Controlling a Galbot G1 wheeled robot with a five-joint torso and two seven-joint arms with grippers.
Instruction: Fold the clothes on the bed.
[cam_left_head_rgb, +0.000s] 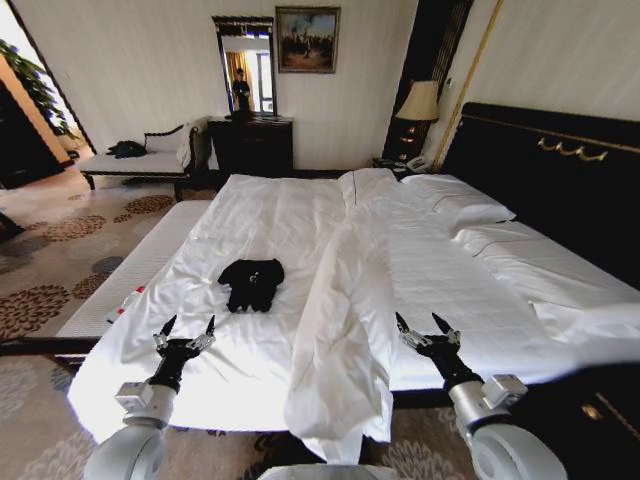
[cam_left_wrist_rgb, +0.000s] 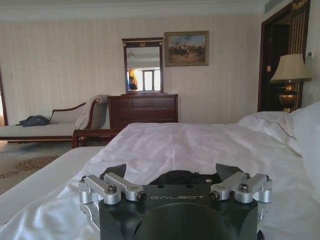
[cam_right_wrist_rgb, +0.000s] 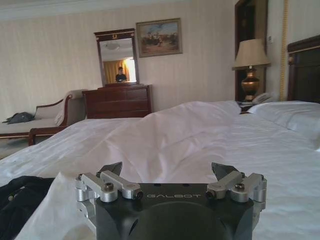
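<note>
My left gripper (cam_left_head_rgb: 188, 329) hovers low over the near edge of the bed (cam_left_head_rgb: 300, 215), fingers spread apart and holding nothing. In its wrist view the two dark fingertips (cam_left_wrist_rgb: 114, 171) stand wide, and a sliver of black cloth shows just past the gripper body between them. My right gripper (cam_left_head_rgb: 425, 326) sits at about the same height on the other side of the heaped duvet ridge (cam_left_head_rgb: 340, 300), likewise splayed and empty, over bare white sheet.

Ahead of the left gripper, near but not touching it, lies the black T-shirt (cam_left_head_rgb: 251, 283). It is spread out in a T-shirt shape on the white sheet, sleeves out to both sides, with a few small pale flecks on top; I can't read any lettering. Spread like this, it has its sleeves at the far end, and the hem faces me. From the right wrist camera, part of it shows as a dark, wrinkled mass (cam_right_wrist_rgb: 22, 200) on the sheet, off to the side of that gripper.

Farther out, white pillows (cam_left_head_rgb: 470, 208) line the dark headboard (cam_left_head_rgb: 550, 170). A lamp (cam_left_head_rgb: 418, 105), a dark dresser (cam_left_head_rgb: 252, 145) under a mirror (cam_left_head_rgb: 246, 65), and a chaise (cam_left_head_rgb: 140, 160) stand against the far wall.
</note>
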